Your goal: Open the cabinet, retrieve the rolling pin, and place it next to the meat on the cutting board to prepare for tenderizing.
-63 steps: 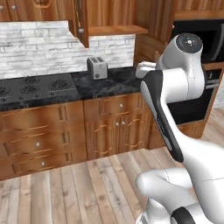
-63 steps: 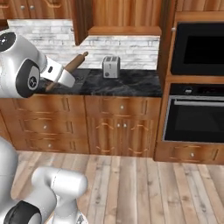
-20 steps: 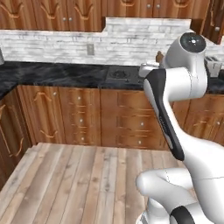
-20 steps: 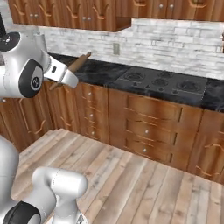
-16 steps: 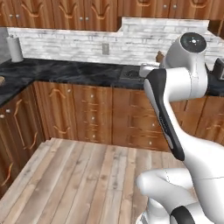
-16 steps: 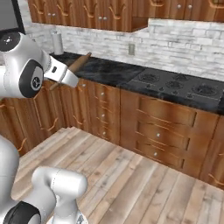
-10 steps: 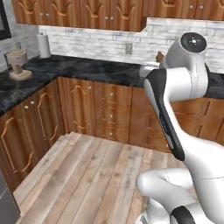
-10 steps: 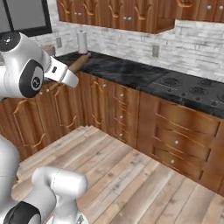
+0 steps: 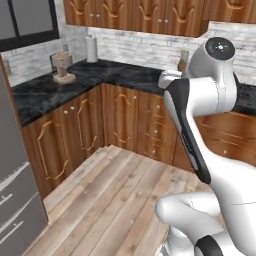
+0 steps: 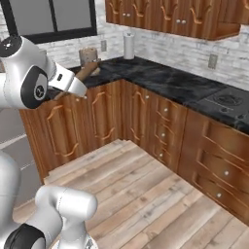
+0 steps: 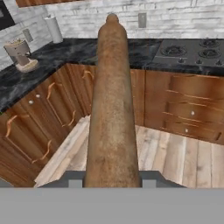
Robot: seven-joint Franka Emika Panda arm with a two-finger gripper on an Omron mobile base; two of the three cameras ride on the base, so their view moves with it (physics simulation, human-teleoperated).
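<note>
- between the gripper [image 10: 81, 80] jaws, clamped, the rolling pin [image 11: 112, 105] rides above the floor, short of the desk [image 10: 165, 80].
- retrieval looks done; placing beside meat remains.

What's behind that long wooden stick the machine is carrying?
Behind the rolling pin lie dark countertop, a stove and wooden cabinets. Whatever sits directly behind the stick is covered.

No readable text, labels, brands or numbers on anything.
</note>
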